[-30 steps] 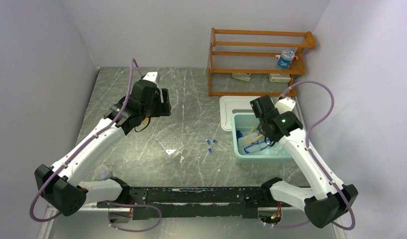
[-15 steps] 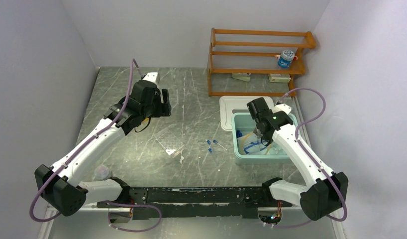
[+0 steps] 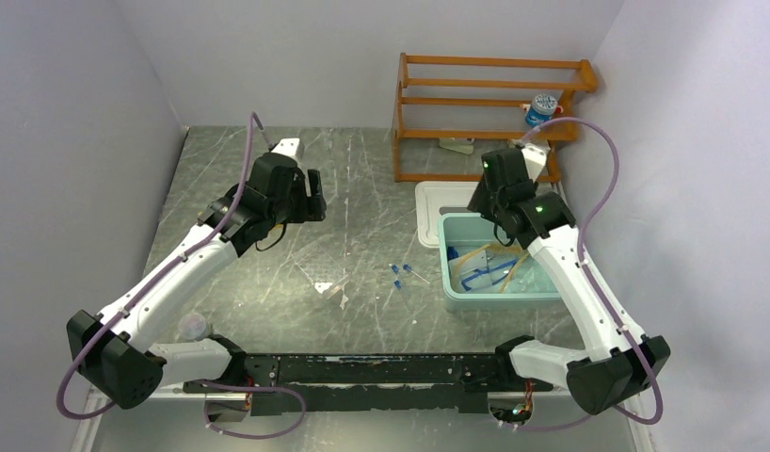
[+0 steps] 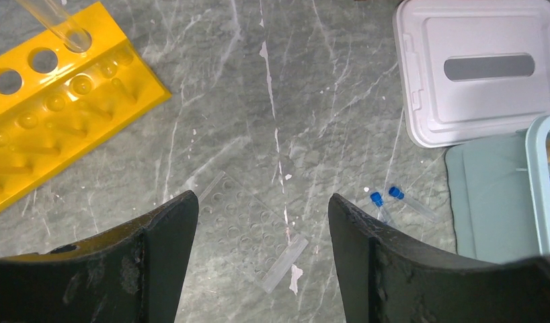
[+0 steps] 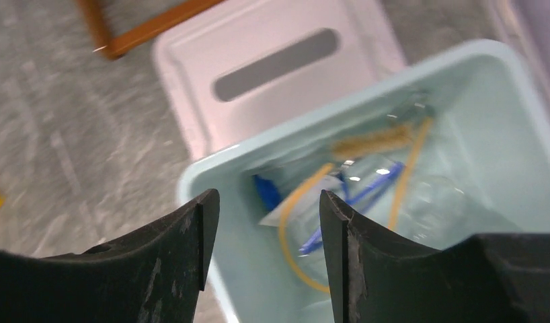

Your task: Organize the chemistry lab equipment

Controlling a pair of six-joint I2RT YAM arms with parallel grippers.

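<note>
**2 arms over the lab table, both grippers open and empty**

Nearest the viewer, the 2 arm bases sit at the table (image 3: 362,179) edge, with a small clear round object (image 3: 191,326) beside the left base. Mid-table lies the clear tray (image 4: 249,237), flat on the grey surface, directly under the left gripper (image 4: 262,202). That gripper hovers with its 2 fingers wide apart and nothing between them. To the right of the tray, a few blue-capped tubes (image 3: 400,275) lie loose on the table, close together and just left of the teal tub (image 3: 499,299). To the left of the tray stands the yellow rack (image 4: 64,128), set at an angle, with a clear test tube (image 4: 57,20) standing in 1 of its holes; from above, the left arm hides it.

On the right side, the tub holds the blue-framed goggles (image 5: 356,195) and the tan rubber tube (image 5: 299,232), tangled together; other contents are too blurred to name. The right gripper (image 5: 265,202) hangs over the tub's far left corner, fingers parted, gripping nothing. Just behind the tub, touching its far rim, the white lid (image 3: 436,202) lies flat with its grey handle slot facing up.

Farthest back, against the wall, stands the orange wooden shelf (image 3: 485,104), with a small blue-and-white bottle (image 3: 542,110) on a right-hand rail.
</note>
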